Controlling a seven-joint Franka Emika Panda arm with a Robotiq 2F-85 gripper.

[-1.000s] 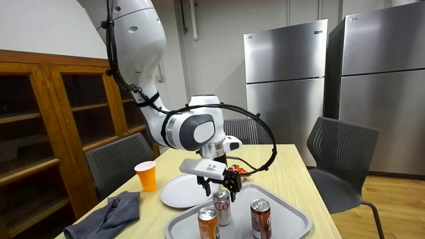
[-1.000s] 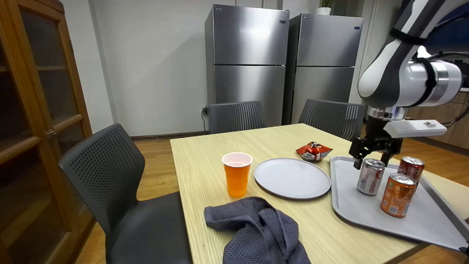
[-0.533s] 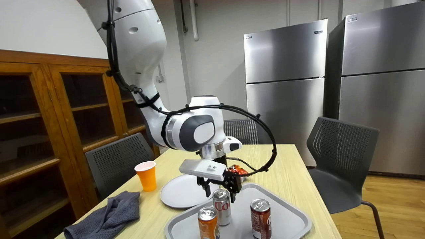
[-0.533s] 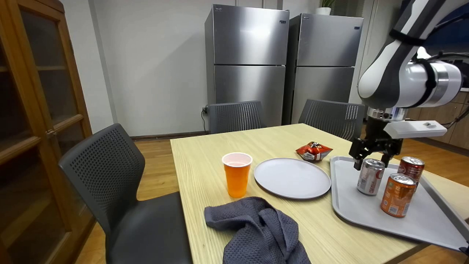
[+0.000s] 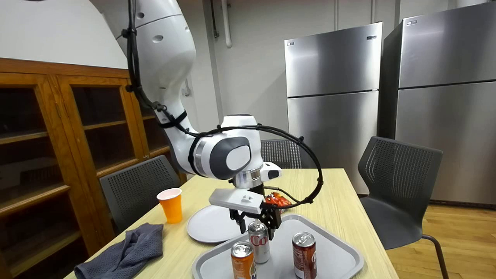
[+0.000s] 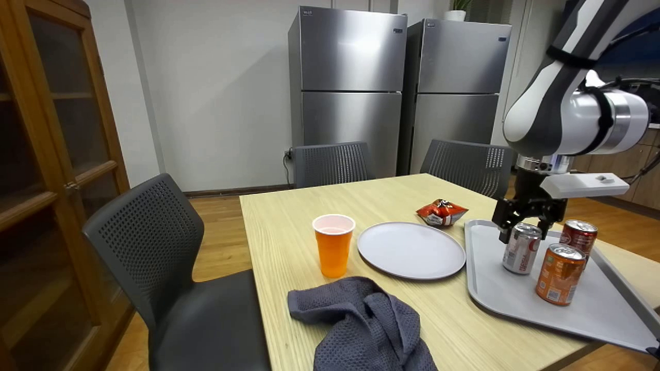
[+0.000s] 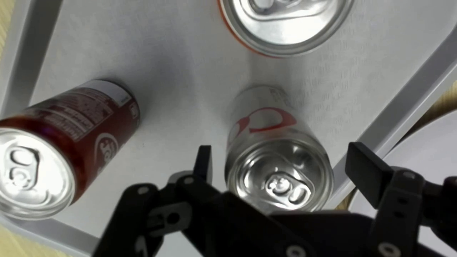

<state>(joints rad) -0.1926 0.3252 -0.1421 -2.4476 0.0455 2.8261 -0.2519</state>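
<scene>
In an exterior view I count three soda cans standing on one gray tray: a silver Diet Coke can, an orange soda can (label's too cut off for me to swear to the brand) and a dark red soda can. The gripper hangs right over the Diet Coke, straddling its top. On the table there's also one orange plastic cup, one pale plate, one dark gray cloth and one red snack bag, partly hidden behind the gripper; past that, two steel fridges and three chairs. In an exterior view the snack bag sits in full sight, the counts for cans, cup, plate and cloth match, and you get a potted plant up at a fridge's top, which shows nowhere else. The Diet Coke stands toward the plate side of the tray, near the orange can. Wrist view's the handy bit: jaws spread wide, with the Diet Coke upright and loose between the fingers, gap showing on both sides. You're also looking down on three pull-tab lids, the orange can's clipped by the top edge.
</scene>
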